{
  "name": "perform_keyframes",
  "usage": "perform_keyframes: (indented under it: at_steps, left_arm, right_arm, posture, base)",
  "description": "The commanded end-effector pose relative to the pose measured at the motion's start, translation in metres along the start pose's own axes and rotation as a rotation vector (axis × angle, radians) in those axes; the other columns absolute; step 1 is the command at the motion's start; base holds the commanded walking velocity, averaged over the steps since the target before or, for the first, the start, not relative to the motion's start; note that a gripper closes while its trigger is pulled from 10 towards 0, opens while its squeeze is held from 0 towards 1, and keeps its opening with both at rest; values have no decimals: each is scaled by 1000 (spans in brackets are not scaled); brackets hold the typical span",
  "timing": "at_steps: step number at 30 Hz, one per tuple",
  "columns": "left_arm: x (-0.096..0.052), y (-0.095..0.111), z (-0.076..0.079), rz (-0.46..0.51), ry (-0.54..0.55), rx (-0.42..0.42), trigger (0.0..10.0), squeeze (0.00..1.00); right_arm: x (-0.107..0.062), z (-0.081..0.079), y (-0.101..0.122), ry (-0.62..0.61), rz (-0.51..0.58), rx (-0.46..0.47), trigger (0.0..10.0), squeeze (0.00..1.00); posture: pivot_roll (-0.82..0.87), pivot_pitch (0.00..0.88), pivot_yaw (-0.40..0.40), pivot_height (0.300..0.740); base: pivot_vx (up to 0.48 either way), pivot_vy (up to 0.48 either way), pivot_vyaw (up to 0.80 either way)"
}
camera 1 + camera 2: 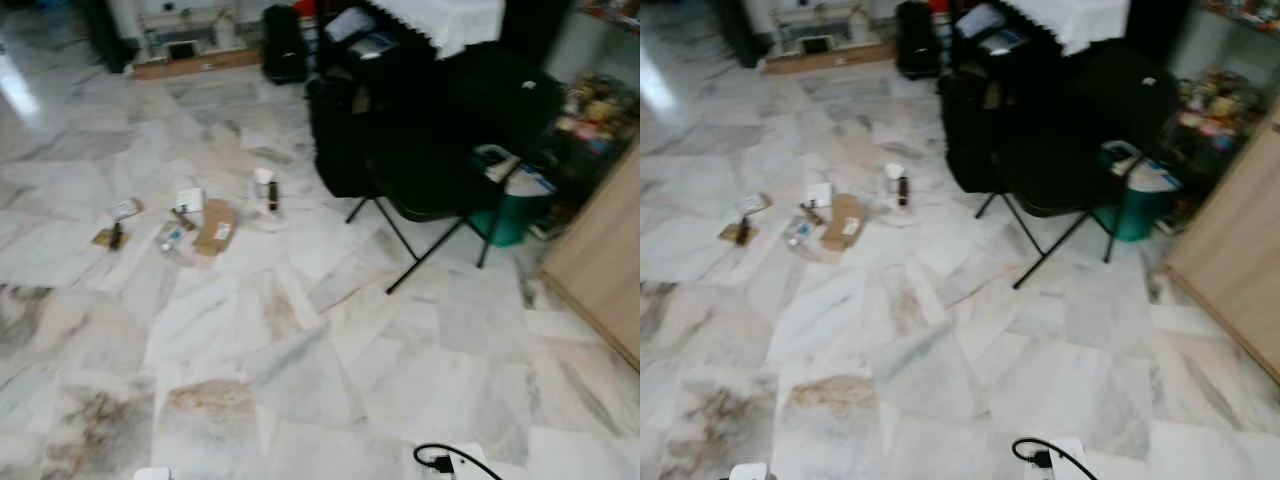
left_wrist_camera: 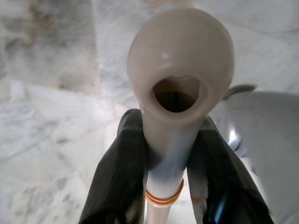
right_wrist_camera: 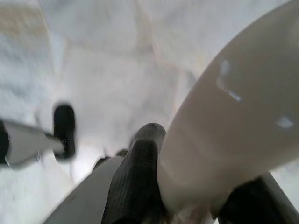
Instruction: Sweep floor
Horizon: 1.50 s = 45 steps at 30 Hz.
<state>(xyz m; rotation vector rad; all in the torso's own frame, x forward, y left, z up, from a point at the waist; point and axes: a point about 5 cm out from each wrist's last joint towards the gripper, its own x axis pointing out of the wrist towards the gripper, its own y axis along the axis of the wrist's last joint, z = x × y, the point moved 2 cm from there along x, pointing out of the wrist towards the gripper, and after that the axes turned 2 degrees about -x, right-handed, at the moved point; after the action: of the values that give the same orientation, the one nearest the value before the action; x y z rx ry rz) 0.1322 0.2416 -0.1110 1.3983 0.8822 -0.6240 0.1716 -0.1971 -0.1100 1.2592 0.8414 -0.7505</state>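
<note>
Over at one o'clock, a black folding chair (image 1: 440, 160) stands on the marble, its thin crossed legs splayed. Behind it, a table under a white lace cloth (image 1: 445, 20). A teal bin (image 1: 510, 215) sits just beside the chair at two o'clock. At three o'clock, a light wooden cabinet (image 1: 600, 270). Blurry, colourful clutter (image 1: 600, 105) lies beyond it. At twelve o'clock, a black bag (image 1: 283, 42) sits near a low wooden shelf (image 1: 190, 62).

Litter on floor, ahead-left of robot; furniture ahead-right.
Scraps (image 1: 190, 225) lie in a loose row on floor (image 1: 300, 380), w/ small bottle (image 1: 272, 194) at their right end. Folding chair (image 1: 440, 190) right of bottle, bin (image 1: 510, 215) beside chair, wooden cabinet (image 1: 600, 260) far right.
</note>
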Motion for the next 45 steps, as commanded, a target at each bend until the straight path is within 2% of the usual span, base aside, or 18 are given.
perform_keyframes:
  at_steps: [1,5,12,20,27,37,45]
  left_arm:
    - [1,-1,4,-15,-11,-7,10000,0]
    - [1,-1,4,-18,-13,-5,10000,0]
    - [1,-2,6,-20,-13,-18,10000,0]
    - [1,-1,6,-14,-15,-22,10000,0]
    - [2,6,3,12,-10,-26,10000,0]
    - [5,17,11,61,-26,-29,10000,0]
    - [5,20,11,77,-26,-29,10000,0]
  right_arm:
    - [-2,5,-14,-20,-43,38,10000,0]
    - [-3,7,-13,-20,-36,21,10000,0]
    - [-3,8,-12,-17,-33,-26,10000,0]
    - [-3,12,-13,-31,-30,-1,10000,0]
    - [-3,13,-12,-39,-29,27,10000,0]
    - [-3,16,-10,-43,-22,45,10000,0]
    - [-4,20,-12,-50,-26,49,10000,0]
  posture:
    - [-88,62,16,740]
    - [-91,51,16,740]
    - [-86,39,8,740]
    - [-76,28,4,740]
    - [-66,44,1,740]
    - [-66,65,2,740]
    - [-58,76,-5,740]
  base:
    - [277,0,0]
    - [280,0,0]
    - [283,0,681]
    - [275,0,800]
    - [274,0,0]
    - [274,0,0]
    - [272,0,0]
